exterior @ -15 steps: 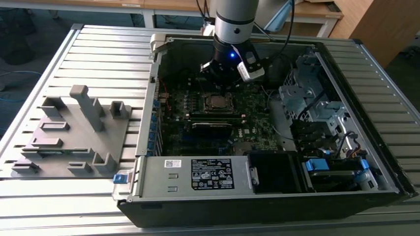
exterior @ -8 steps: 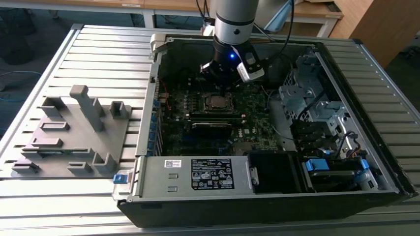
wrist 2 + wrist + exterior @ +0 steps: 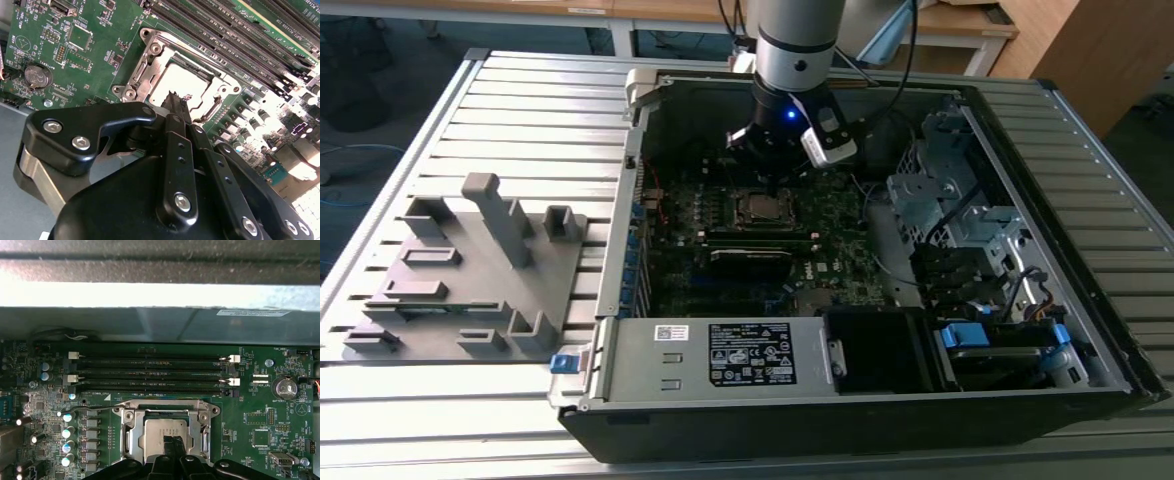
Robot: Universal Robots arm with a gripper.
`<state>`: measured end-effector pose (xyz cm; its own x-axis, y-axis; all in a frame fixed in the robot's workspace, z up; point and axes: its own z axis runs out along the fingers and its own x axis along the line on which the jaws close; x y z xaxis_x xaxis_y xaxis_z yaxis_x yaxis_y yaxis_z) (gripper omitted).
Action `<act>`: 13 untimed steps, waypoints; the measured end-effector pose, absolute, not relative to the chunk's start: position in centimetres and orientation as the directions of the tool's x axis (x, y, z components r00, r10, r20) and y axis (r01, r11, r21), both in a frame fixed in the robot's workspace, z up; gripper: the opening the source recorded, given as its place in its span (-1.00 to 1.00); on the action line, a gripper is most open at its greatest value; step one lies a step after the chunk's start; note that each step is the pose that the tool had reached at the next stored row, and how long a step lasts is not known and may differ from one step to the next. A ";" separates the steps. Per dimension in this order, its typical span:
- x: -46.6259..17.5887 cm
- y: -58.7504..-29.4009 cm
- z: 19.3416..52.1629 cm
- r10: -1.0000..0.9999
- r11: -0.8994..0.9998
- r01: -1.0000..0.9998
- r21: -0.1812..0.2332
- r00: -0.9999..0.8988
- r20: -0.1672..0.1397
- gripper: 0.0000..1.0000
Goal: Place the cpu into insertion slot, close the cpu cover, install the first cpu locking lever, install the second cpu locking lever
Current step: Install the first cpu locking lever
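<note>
arm: one, coming down into the open pc case (image 3: 854, 432) from above
gripper (image 3: 767, 165): one. In both wrist views its tips hang right over the socket (image 3: 178, 100) (image 3: 173, 442)
fingers (image 3: 172, 130): two, and they look pressed together with nothing between them
cpu (image 3: 160, 432): one, silver-grey top. It sits in the insertion slot (image 3: 131, 432) on the motherboard (image 3: 260, 415), directly under the fingertips; can't tell if they actually touch it. In the exterior view it's the small bright square (image 3: 765, 207) just below the gripper
cpu cover (image 3: 150, 62): one metal frame. It seems to lie flat around the chip, with the chip's top showing through the window
lever (image 3: 90, 410): I count one thin metal rod running out from a socket corner toward the capacitors. Whether it's latched, no idea
memory slots (image 3: 150, 371): a bank of long black ones just beside the socket, with four white end clips, two per end
coin battery (image 3: 286, 387): one, well apart from the socket
power supply (image 3: 720, 355): one grey box with a label, at the near end of the case
fixture tray (image 3: 467, 280): one grey moulded piece on the slatted table (image 3: 400, 150), at the exterior view's left of the case
</note>
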<state>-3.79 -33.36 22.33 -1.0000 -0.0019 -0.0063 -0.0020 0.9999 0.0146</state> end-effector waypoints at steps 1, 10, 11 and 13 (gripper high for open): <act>-3.8 -33.4 22.3 -0.002 1.000 -0.002 0.015 -1.000 -0.006 -0.80; -3.8 -33.4 22.3 -0.002 1.000 -0.002 0.015 -1.000 -0.006 -0.80; -3.8 -33.4 22.9 -0.002 1.000 -0.002 0.014 -1.000 -0.006 -0.80; -3.8 -33.4 23.0 -0.002 1.000 -0.002 0.015 -1.000 -0.006 -0.80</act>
<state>-3.79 -33.36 23.04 -1.0000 -0.0018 -0.0063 -0.0019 0.9999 0.0146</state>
